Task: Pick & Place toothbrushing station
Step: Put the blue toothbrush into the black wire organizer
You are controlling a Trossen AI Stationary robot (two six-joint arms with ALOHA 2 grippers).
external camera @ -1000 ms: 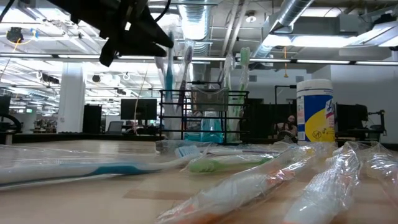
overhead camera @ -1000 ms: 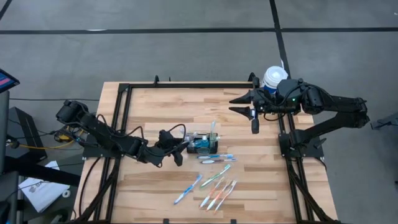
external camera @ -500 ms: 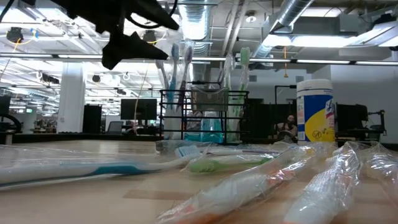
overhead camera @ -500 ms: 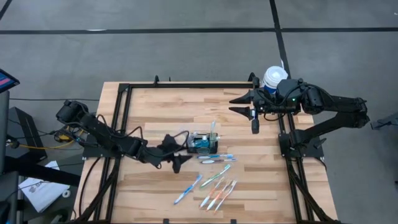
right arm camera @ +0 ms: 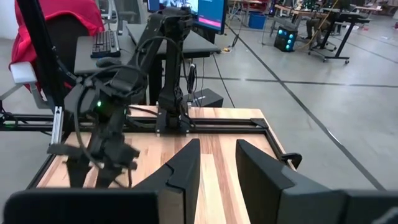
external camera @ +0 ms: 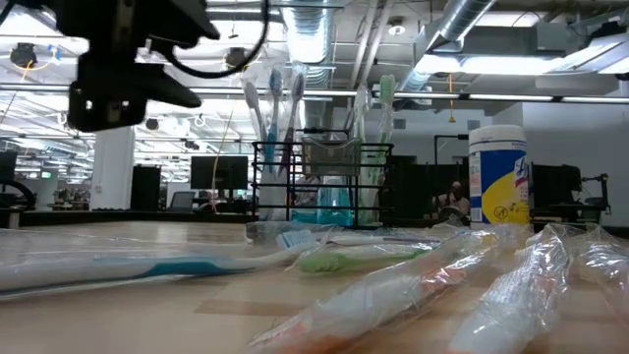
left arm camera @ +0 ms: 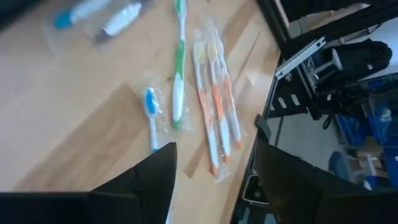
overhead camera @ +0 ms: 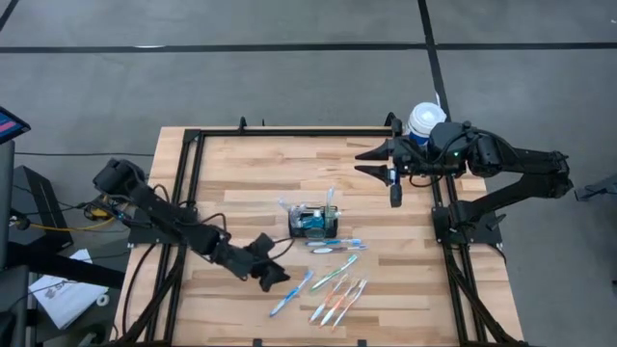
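Left tool (overhead camera: 271, 275) now off the toothbrushing station (overhead camera: 314, 222), above toothbrushes (overhead camera: 333, 289).

Toothbrushes (overhead camera: 326, 292) before toothbrushing station (overhead camera: 313, 222)

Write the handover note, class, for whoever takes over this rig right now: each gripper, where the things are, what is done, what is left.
Left gripper: open, empty, above the table near the loose brushes.
Right gripper: parked at the far right corner by the white tub; nothing seen in it.
Caddy: mid-table, upright, with several brushes standing in it.
Done: those brushes are in the caddy.
Left: the wrapped brushes lying flat in front of the caddy, two right beside it, a blue one nearest the left gripper.
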